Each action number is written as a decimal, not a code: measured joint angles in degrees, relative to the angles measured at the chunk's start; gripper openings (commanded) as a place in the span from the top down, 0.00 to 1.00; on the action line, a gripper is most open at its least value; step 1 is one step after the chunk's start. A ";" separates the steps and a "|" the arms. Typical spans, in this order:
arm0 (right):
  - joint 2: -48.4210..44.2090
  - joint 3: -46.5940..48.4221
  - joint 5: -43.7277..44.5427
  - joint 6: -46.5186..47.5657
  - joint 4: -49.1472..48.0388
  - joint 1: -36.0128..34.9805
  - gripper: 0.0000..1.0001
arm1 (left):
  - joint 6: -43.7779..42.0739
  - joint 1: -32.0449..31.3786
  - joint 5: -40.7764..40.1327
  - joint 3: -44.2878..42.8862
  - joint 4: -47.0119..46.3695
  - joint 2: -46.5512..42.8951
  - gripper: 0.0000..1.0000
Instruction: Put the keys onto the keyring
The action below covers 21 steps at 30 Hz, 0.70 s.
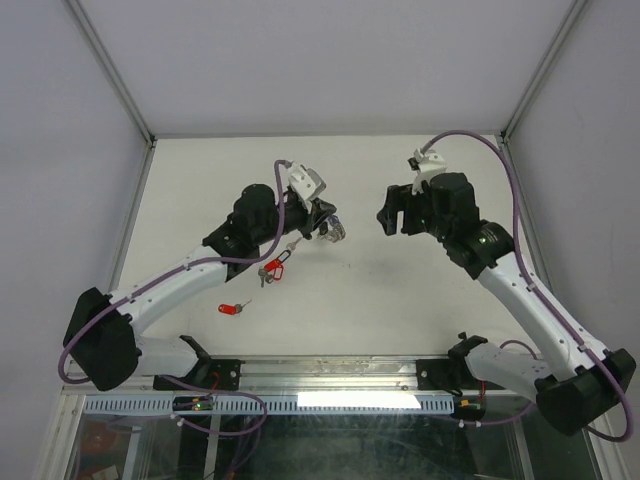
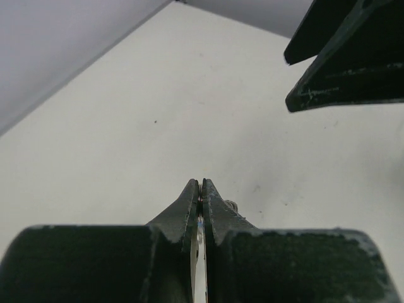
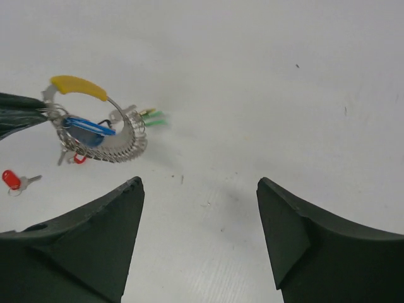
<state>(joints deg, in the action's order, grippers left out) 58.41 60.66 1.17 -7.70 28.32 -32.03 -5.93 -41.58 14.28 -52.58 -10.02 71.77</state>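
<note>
The keyring [image 3: 121, 111] is a thin wire ring hanging in the air, carrying a yellow tag [image 3: 79, 87], a blue tag [image 3: 89, 127], green tags [image 3: 155, 118] and several silver keys [image 3: 110, 151]. My left gripper [image 1: 328, 226] is shut on the ring's left end; in the left wrist view [image 2: 201, 184] a thin silver piece shows between the closed jaws. My right gripper [image 3: 199, 183] is open and empty, a short way right of the bunch [image 1: 337, 231]. Red-tagged keys [image 1: 273, 268] lie under the left arm, and another red-tagged key [image 1: 230, 309] lies nearer the front.
The white table [image 1: 400, 300] is walled by grey panels with metal posts [image 1: 110, 75] at the back corners. The right gripper's fingers [image 2: 341, 57] show at the top right of the left wrist view. A red key [image 3: 12, 180] lies on the table left of the right gripper.
</note>
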 measured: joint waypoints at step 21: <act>-11.26 -4.85 1.75 -10.25 2.47 6.95 0.00 | 8.24 0.90 5.55 -20.26 -7.23 33.16 0.92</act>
<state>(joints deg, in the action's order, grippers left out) 47.16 55.81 2.92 -17.96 30.79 -25.08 2.31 -40.69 19.84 -72.84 -17.26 104.92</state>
